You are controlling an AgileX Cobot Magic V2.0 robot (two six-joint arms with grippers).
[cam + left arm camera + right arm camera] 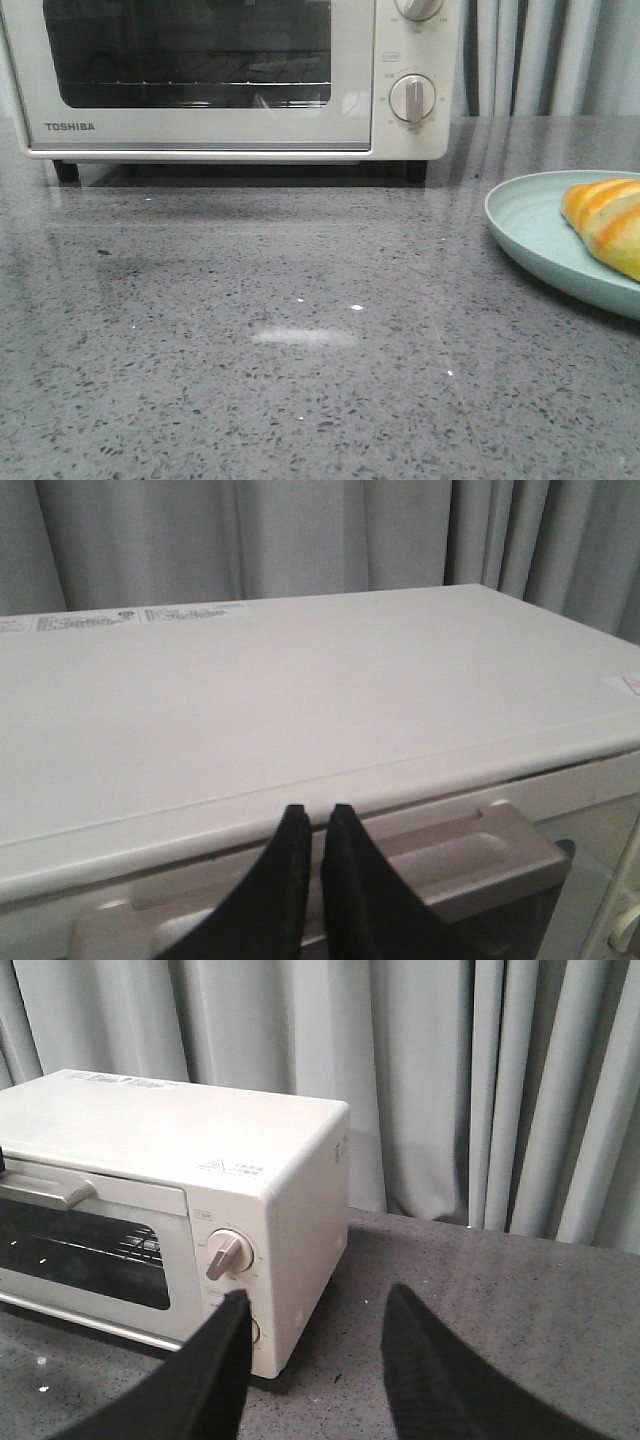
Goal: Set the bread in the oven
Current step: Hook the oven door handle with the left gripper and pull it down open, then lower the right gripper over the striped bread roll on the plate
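Fingers of the left gripper [308, 830] are sitting pressed together, gripping nothing, just above the grey door handle [470, 865] at the oven [215, 75] front, whose door is looking shut. Further right, the right gripper [315, 1350] is hanging with fingers spread and empty beside the oven's dial end. Farthest right, the bread [608, 222] is lying on the pale green plate [530, 235] on the bench [300, 340], so the right arm is probably nearer it.
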